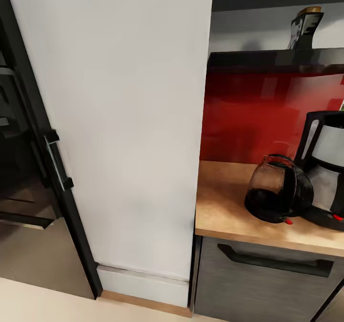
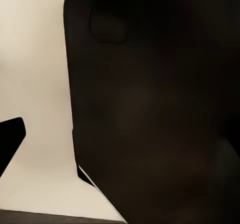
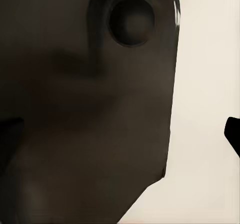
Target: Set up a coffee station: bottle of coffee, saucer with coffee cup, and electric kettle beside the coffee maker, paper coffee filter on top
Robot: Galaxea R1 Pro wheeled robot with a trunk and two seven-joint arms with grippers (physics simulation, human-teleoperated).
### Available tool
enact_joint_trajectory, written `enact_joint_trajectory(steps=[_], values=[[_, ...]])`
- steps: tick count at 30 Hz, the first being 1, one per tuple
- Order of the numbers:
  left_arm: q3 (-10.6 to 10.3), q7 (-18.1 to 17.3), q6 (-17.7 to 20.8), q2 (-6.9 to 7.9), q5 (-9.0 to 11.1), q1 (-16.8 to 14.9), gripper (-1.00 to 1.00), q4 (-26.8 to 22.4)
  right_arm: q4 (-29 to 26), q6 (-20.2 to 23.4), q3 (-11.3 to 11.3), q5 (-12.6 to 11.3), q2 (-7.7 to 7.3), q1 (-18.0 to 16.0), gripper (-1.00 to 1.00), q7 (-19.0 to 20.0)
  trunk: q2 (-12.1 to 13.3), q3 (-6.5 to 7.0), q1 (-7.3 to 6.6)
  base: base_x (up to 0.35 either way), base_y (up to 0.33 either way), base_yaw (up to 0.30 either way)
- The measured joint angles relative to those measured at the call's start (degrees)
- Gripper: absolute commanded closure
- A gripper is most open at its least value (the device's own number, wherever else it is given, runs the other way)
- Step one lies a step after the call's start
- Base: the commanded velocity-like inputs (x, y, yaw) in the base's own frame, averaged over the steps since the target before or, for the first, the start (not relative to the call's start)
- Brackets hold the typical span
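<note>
A black and silver coffee maker (image 1: 326, 169) stands on the wooden countertop (image 1: 224, 207) at the right edge of the head view. Just left of it, touching or nearly touching, sits a round dark glass electric kettle (image 1: 278, 189) with a red switch. On the dark shelf (image 1: 274, 59) above stands the bottle of coffee (image 1: 306, 28), dark with a gold lid. My left gripper (image 2: 120, 139) and right gripper (image 3: 120, 134) hang low over pale floor, against a dark part of my own body, fingers spread with nothing between them. Filter, saucer and cup are out of view.
A tall white cabinet side (image 1: 124, 121) fills the middle of the head view, with a black appliance and its handle (image 1: 57, 161) to the left. A red backsplash (image 1: 253, 116) backs the counter, and a grey drawer with a black handle (image 1: 274, 262) sits below.
</note>
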Motion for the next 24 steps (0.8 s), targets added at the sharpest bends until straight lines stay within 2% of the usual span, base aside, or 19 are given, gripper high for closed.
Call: enact_joint_trajectory(steps=[6, 10, 24], values=[[-0.08, 0.08, -0.07, -0.02, -0.1, 0.23, -1.0, -0.54, -1.91, -0.81, -0.14, 0.01, 1.93, -0.34, -1.0, 0.2, 0.01, 0.02, 0.01, 0.0, 0.0, -0.001], [-0.08, 0.08, -0.08, 0.03, -0.16, 0.22, -1.0, -0.56, -3.22, -1.1, -0.35, -0.14, 3.21, -0.33, -1.0, 0.09, 0.01, 0.02, 0.01, 0.0, 0.0, -0.229], [-0.27, -0.16, -0.6, 0.42, -0.22, 0.15, -1.0, -0.64, -4.16, -1.19, -0.34, -0.16, 3.24, -0.33, -1.0, 0.23, 0.01, 0.02, 0.01, 0.0, 0.0, -0.277]])
